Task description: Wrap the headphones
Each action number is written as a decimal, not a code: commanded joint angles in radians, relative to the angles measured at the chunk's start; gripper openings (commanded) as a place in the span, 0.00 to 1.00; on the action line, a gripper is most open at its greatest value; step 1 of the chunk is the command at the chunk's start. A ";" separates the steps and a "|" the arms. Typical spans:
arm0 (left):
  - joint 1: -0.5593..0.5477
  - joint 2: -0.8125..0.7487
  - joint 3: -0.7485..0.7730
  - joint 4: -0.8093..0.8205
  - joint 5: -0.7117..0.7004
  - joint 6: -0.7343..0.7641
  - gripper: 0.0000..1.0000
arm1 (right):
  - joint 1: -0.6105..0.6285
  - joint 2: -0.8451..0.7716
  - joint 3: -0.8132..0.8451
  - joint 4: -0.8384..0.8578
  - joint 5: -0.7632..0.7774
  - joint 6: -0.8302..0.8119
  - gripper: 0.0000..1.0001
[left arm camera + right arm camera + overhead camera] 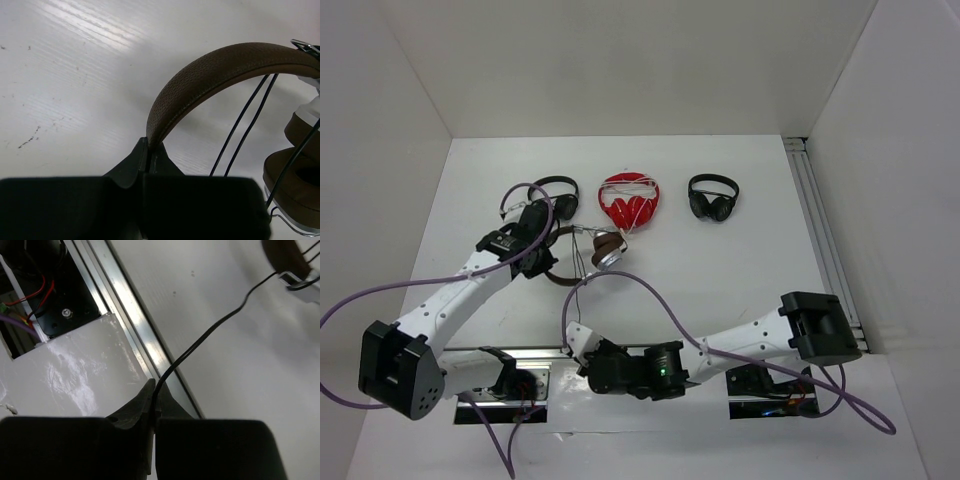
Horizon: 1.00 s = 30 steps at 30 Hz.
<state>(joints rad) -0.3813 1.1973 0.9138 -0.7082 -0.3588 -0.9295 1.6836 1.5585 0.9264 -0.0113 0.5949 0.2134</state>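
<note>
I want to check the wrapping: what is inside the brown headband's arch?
Two thin dark cable strands cross it; the left gripper covers the clamped end of the headband.

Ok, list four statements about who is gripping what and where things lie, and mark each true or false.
1. The left gripper is shut on the brown headband of the headphones. True.
2. The right gripper is open and holds nothing. False: it pinches the thin dark cable.
3. The red pair lies between two black pairs. True.
4. The right gripper is up by the far wall. False: it is beside the metal rail at the near edge.
</note>
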 commanded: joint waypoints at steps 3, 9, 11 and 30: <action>-0.036 -0.051 -0.003 0.000 -0.121 -0.020 0.00 | 0.008 -0.066 0.130 -0.231 0.074 -0.066 0.00; -0.100 -0.080 -0.044 -0.036 -0.163 -0.058 0.00 | 0.008 -0.109 0.261 -0.406 0.103 -0.138 0.00; -0.125 -0.090 -0.069 -0.036 -0.174 -0.071 0.00 | 0.008 -0.109 0.282 -0.443 0.118 -0.152 0.00; -0.436 -0.366 -0.213 -0.068 -0.158 -0.098 0.00 | -0.077 -0.137 0.312 -0.509 0.387 -0.334 0.00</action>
<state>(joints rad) -0.7540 0.8845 0.6907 -0.8001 -0.5201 -0.9989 1.6409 1.4826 1.2156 -0.5533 0.9287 -0.0456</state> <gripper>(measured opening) 0.049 0.023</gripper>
